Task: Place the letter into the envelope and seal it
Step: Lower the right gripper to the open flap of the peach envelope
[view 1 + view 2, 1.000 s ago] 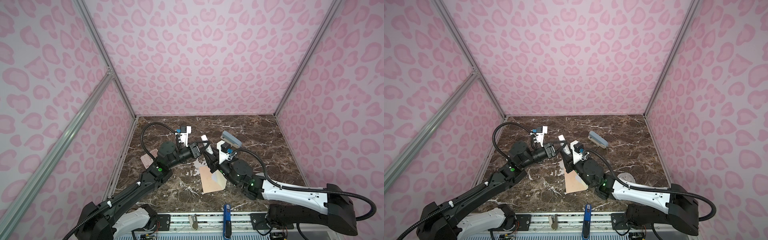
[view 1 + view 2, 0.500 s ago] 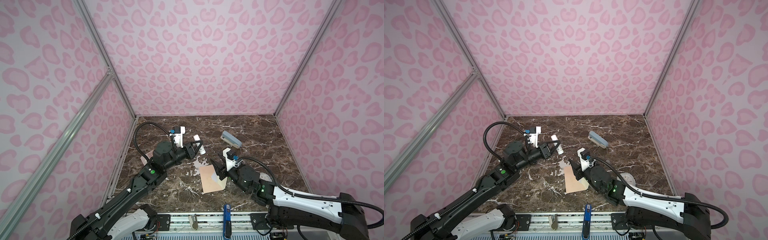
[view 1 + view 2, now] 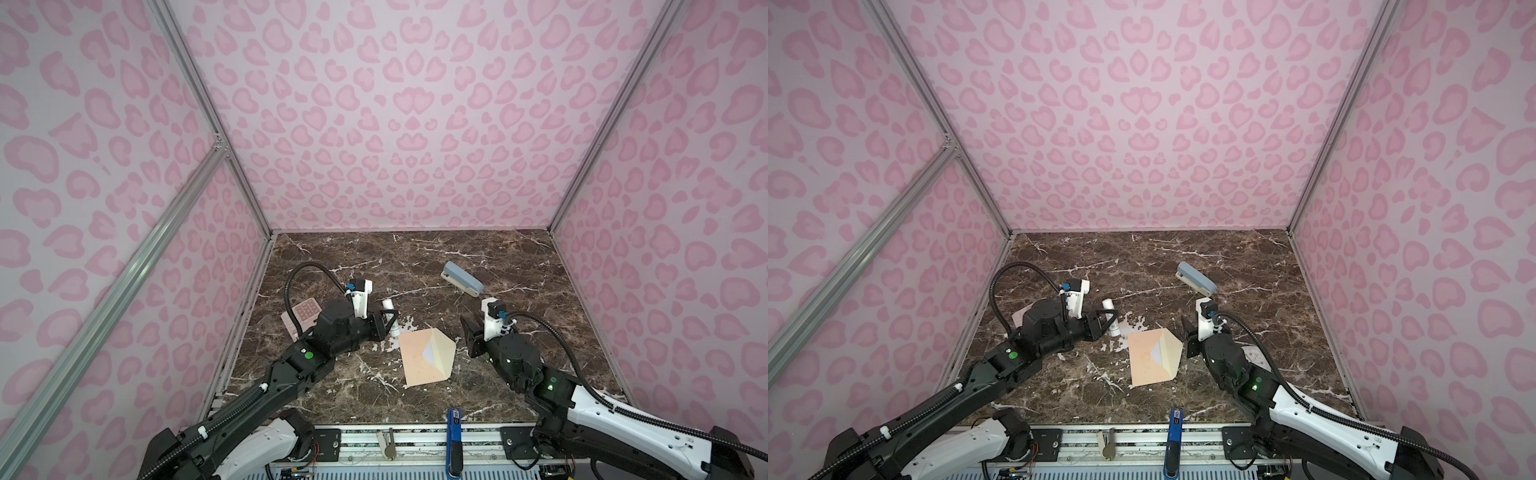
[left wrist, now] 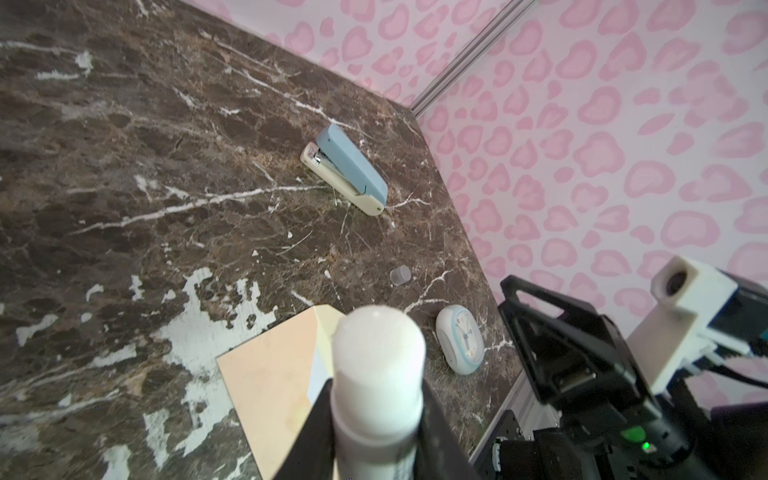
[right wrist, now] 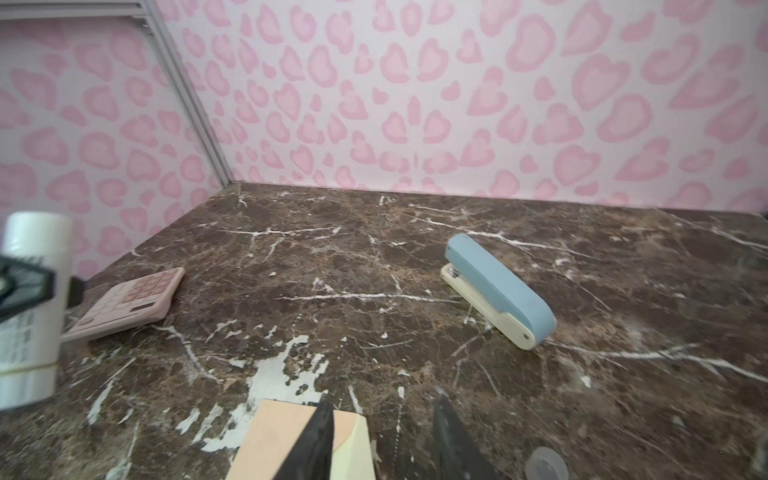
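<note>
Left gripper (image 3: 387,325) is clamped on a white tube (image 3: 389,306), and the envelope (image 3: 417,359) lies flat on the table (image 3: 415,266) just to its right and a bit nearer the front edge, not touching it. Its flap (image 3: 444,352) is folded out flat toward the right, and the letter (image 3: 428,354) sits inside with only a white corner peeking out at the mouth. Right gripper (image 3: 468,334) hangs just past the flap's tip, jaws apart with nothing in them, and both arms reach in low from the front edge, angled toward the envelope.
</note>
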Tool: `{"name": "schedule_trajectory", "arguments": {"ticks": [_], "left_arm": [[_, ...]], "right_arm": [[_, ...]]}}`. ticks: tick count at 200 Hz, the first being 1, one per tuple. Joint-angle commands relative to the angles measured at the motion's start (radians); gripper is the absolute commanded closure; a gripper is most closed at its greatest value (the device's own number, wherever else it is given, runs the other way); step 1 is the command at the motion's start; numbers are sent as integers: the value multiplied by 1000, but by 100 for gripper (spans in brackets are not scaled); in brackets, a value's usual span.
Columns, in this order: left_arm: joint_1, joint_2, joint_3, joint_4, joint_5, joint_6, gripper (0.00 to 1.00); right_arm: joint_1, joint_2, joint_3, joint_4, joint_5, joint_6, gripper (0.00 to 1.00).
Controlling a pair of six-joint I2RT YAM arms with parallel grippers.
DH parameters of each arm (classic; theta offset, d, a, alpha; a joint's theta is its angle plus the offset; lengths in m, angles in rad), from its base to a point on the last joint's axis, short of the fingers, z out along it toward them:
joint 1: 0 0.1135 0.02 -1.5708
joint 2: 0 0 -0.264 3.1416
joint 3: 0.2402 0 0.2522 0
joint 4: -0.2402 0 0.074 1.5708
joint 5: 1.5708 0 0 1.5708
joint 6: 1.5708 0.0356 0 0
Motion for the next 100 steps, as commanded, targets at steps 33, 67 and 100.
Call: {"name": "schedule_trajectory", "arguments": {"ticks": [33, 67, 100], "left_arm": [[-52, 27, -85, 63, 33, -49, 85], [-63, 32, -129, 101, 65, -92, 86], [-65, 85, -153, 131, 88, -127, 88]], "right_arm": [[-161, 220, 190, -408, -101, 292, 84], [-268, 385, 279, -516, -264, 362, 100], [-350, 493, 295, -494, -456, 384, 100]]}}
